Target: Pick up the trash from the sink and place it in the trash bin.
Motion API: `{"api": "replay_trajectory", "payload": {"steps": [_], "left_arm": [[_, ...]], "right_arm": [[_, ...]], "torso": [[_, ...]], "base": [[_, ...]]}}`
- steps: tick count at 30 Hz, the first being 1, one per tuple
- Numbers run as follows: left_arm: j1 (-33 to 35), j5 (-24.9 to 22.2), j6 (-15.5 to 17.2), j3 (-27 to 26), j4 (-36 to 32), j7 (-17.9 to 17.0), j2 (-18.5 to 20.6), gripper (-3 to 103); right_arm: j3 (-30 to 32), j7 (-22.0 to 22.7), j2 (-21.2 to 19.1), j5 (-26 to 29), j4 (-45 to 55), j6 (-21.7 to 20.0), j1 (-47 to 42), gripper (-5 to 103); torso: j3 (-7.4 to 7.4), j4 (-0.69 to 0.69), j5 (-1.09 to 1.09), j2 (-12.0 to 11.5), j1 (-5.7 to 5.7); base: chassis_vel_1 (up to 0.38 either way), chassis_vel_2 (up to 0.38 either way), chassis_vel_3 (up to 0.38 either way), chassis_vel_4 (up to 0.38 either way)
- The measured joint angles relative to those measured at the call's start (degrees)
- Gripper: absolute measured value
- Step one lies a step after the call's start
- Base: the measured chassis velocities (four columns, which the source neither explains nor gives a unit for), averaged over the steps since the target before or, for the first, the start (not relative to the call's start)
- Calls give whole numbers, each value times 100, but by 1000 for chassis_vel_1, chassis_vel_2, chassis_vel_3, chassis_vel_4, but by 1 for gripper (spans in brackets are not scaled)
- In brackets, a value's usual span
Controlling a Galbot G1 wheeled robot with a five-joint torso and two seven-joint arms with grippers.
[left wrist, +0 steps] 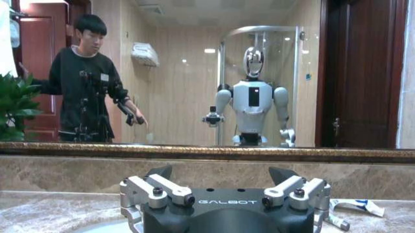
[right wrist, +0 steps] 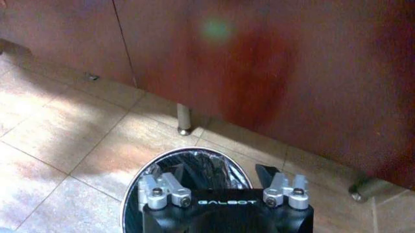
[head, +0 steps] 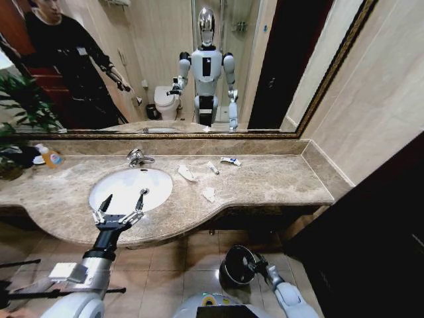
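From the head camera, the left gripper (head: 123, 201) hangs over the near edge of the sink (head: 106, 187), its two dark fingers spread wide apart with nothing between them and touching nothing. The basin looks bare white inside; the trash lies out on the marble counter (head: 278, 180) to its right: a tissue wad (head: 187, 173) beside the basin rim, a second tissue wad (head: 209, 194) nearer the front edge, a thin white tube (head: 212, 168) and a blue-white packet (head: 230, 161) toward the back wall. Down on the tiled floor, the right gripper (head: 257, 265) sits at the rim of the trash bin (head: 233, 266). In the left wrist view, the left gripper (left wrist: 220, 175) faces the mirror, jaws wide and empty, with the packet (left wrist: 357, 205) off to one side on the counter. In the right wrist view, the right gripper (right wrist: 220, 172) is at the right rim of the bin (right wrist: 194, 162), jaws apart and holding nothing, the shiny liner visible between the fingers.
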Motion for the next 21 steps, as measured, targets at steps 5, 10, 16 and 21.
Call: {"api": "replay_trajectory", "payload": {"steps": [5,10,16,21], "left_arm": [[0,0,0,0,0,0,0,100],[0,0,0,0,0,0,0,100],[0,0,0,0,0,0,0,100],[0,0,0,0,0,0,0,100]], "right_arm": [[99,-46,-176,299,729,109,-207,90],[552,-632,-635,1083,2368,155,-553,100],[1309,-762,-861,1884,4473,-814,-823,100],[1303,-163,-1004,2213,5510,-1420,-910,100]], "torso": [[0,0,3,0,0],[0,0,-1,0,0],[0,1,-1,0,0],[0,0,-1,0,0]], "base": [[0,0,0,0],[0,0,0,0],[0,0,0,0],[0,0,0,0]]}}
